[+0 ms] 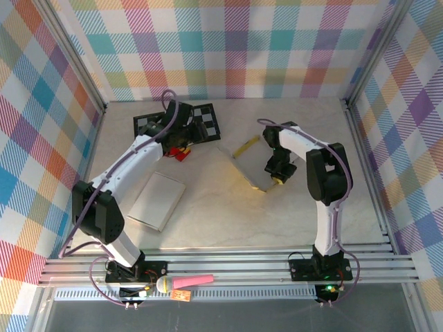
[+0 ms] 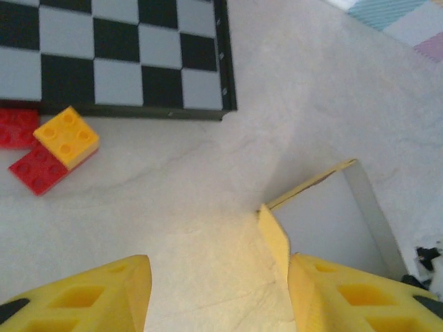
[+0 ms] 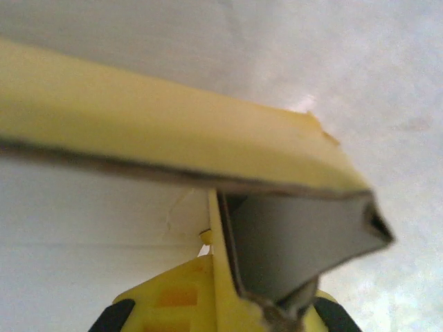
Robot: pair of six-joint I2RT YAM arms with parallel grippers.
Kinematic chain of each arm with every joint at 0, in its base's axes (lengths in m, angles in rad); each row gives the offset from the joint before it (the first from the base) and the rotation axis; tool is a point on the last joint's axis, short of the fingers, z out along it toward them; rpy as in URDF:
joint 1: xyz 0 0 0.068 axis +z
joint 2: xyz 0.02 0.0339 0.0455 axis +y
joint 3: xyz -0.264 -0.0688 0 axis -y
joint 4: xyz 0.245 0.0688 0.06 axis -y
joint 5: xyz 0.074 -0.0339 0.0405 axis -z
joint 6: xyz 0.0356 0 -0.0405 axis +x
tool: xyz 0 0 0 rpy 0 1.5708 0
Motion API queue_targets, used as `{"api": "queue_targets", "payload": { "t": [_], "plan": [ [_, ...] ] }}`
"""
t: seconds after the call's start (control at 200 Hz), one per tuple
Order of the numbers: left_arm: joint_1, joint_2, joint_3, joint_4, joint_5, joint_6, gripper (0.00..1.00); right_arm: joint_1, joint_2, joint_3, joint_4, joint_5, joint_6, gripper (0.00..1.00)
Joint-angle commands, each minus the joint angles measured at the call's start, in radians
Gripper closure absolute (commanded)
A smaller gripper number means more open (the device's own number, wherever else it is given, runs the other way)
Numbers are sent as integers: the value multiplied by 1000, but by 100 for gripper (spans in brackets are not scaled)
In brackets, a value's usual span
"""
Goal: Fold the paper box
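Your right end effector (image 3: 228,290) is pressed together on a thin wall of the paper box (image 1: 249,162), pinching yellow-faced, grey-backed card. The box lies on the counter (image 1: 228,214) right of centre, partly formed, with one yellow flap (image 2: 275,238) standing up on its left side. Your left end effector (image 2: 218,277) is spread with nothing between its fingers, well above bare counter just left of that flap. The toy bricks (image 2: 55,146) and the checkerboard (image 2: 124,55) sit beyond it, apart from the box.

Expect the box to be very light and thin. It looks stiff across a panel, willing to bend at its creases and easy to crush. It will likely skate on the smooth counter unless your right grip anchors it. Take the flap by its free edge close to the crease, with a shallow pinch. Avoid the middle of a panel, where the card would probably buckle.
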Motion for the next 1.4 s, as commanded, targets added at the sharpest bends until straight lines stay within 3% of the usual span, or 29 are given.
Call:
{"api": "queue_targets", "payload": {
  "t": [0.0, 0.125, 0.435, 0.785, 0.905, 1.02, 1.145, 1.295, 1.395],
  "plan": [
    [-8, -36, -87, -49, 80, -6, 48, -1, -2, -27, -119, -60, 239, 100],
    [-25, -44, -204, 22, 174, -53, 55, -5, -39, -108, -84, -171, 405, 100],
    [-140, -10, -369, 221, 255, -188, 57, 7, -84, -248, 56, -412, 637, 98],
    [-199, 83, -285, 267, 269, -211, 58, 35, -239, -306, 117, -437, 668, 47],
    [-202, 98, -256, 263, 266, -208, 58, 33, -325, -315, 91, -394, 641, 37],
    [-202, 102, -240, 264, 260, -207, 58, 33, -391, -293, 97, -324, 528, 35],
    [-202, 93, -233, 273, 254, -208, 58, 39, -459, -225, 196, -243, 177, 43],
    [-204, 81, -222, 286, 256, -208, 58, 77, -589, -242, 457, -389, -201, 45],
    [-204, 80, -207, 277, 252, -204, 58, 124, -603, -190, 459, -456, -353, 44]
  ]
}}
